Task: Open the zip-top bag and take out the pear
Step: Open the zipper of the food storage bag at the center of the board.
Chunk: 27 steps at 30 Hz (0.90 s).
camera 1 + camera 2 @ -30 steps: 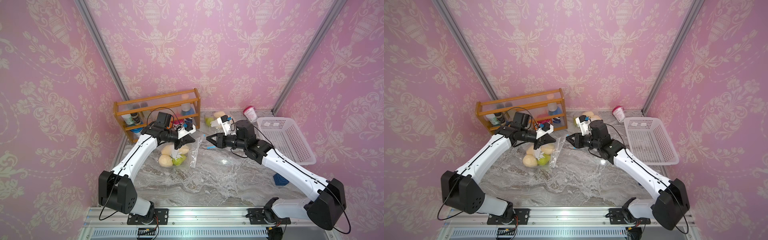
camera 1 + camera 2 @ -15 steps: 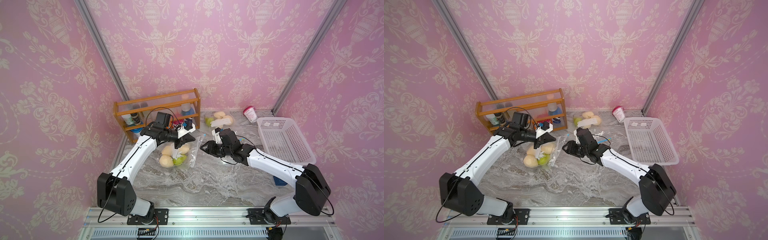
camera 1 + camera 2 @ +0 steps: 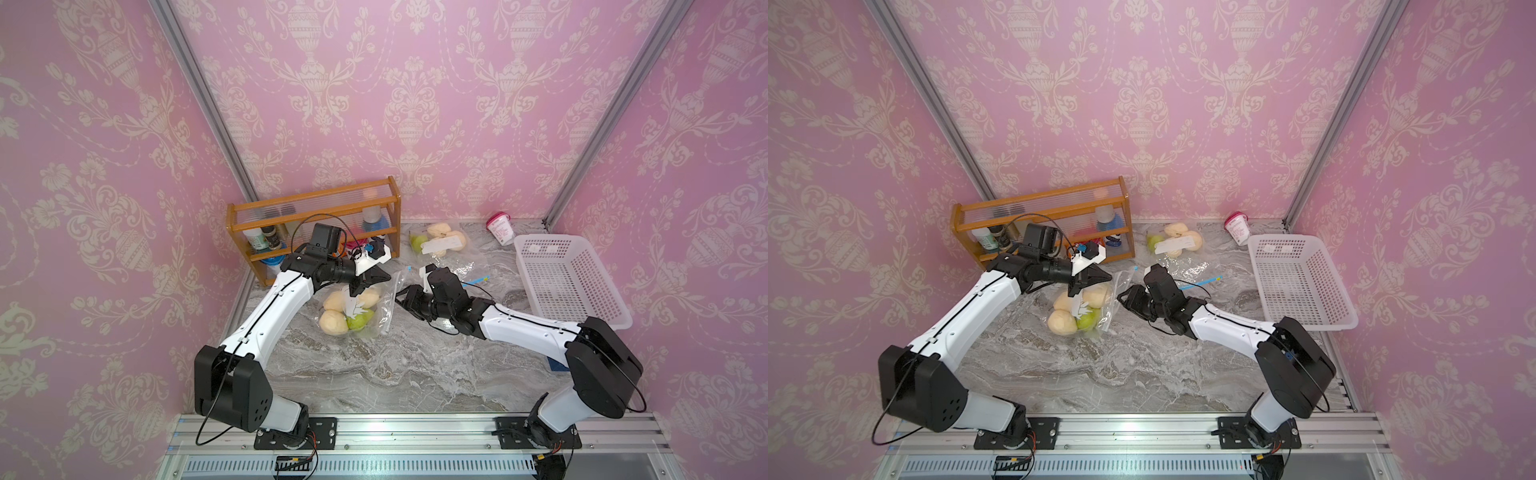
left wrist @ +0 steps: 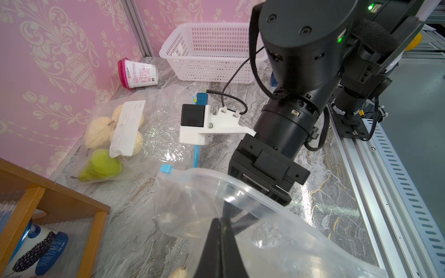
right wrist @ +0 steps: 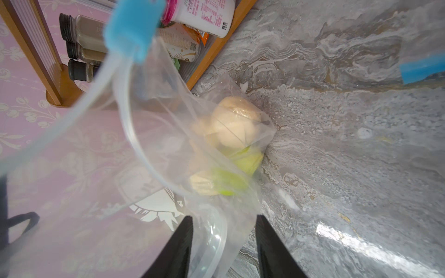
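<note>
Bag point(image 3: 383, 302) first, Lee: where is it, and who has it?

Left of mid-table, near the rack point(image 3: 311, 203), Mia. It hangs from the left claw point(image 3: 354, 291), whose jaws are pressed together on the upper film. Its base seems to rest on the table point(image 3: 395, 374). The right claw point(image 5: 224, 218) is at the mouth, jaws spread, with the rim running between them. I see no pinch there.

How will it handle?

Thin, limp, slick film, I'd say. It folds wherever it isn't held, and the fruit drags it down. The stiffer zip rim beside the blue slider point(image 5: 131, 26) looks the safest hold. The mouth gapes in the left wrist view, so I judge it open enough to enter.

And the pears?

Inside, at the bottom: pale pears point(image 3: 332, 325) and a green pear point(image 3: 360, 322), touching. Firm, rounded, probably heavy for that film, and likely to roll or slip from narrow jaws. Take one across its belly, not the neck.

What can't you make out?

Which pear is meant. The white print on the bag covers part of the heap, so the count is unsure. Film close to the right wrist lens blurs the fruit. How much film the left claw has is hard to see. A second bag point(image 3: 440, 245) by the back wall holds more pears.
</note>
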Each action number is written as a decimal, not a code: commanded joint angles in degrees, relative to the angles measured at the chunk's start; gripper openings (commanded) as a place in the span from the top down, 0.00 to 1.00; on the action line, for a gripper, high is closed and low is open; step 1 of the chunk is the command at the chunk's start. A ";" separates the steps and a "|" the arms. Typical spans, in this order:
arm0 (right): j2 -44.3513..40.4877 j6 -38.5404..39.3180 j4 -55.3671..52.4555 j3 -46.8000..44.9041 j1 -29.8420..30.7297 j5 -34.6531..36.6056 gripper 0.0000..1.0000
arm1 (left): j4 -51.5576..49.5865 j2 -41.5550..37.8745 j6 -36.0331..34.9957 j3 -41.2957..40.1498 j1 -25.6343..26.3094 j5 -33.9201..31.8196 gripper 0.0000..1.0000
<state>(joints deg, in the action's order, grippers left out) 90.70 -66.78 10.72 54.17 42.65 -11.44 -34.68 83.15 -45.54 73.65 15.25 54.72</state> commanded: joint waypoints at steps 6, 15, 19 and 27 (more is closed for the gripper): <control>2.46 -3.64 10.79 -2.67 1.11 3.18 0.69 | 0.53 -0.90 1.09 -0.61 -0.08 0.08 1.00; 2.22 -2.89 10.40 -2.97 1.30 5.06 1.00 | 0.66 -1.00 1.24 -0.61 -0.21 -0.45 1.00; -1.85 -0.22 4.04 -4.15 1.38 8.20 1.00 | 0.84 -1.05 1.68 -0.52 -0.53 -1.74 1.00; -6.82 8.51 -13.30 -3.63 0.77 10.90 1.00 | 1.32 -1.29 3.02 -0.43 -1.05 -4.01 1.00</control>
<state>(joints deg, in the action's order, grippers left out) 85.49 -63.48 6.17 50.59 43.64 -2.90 -33.74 83.15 -43.97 73.65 14.85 52.07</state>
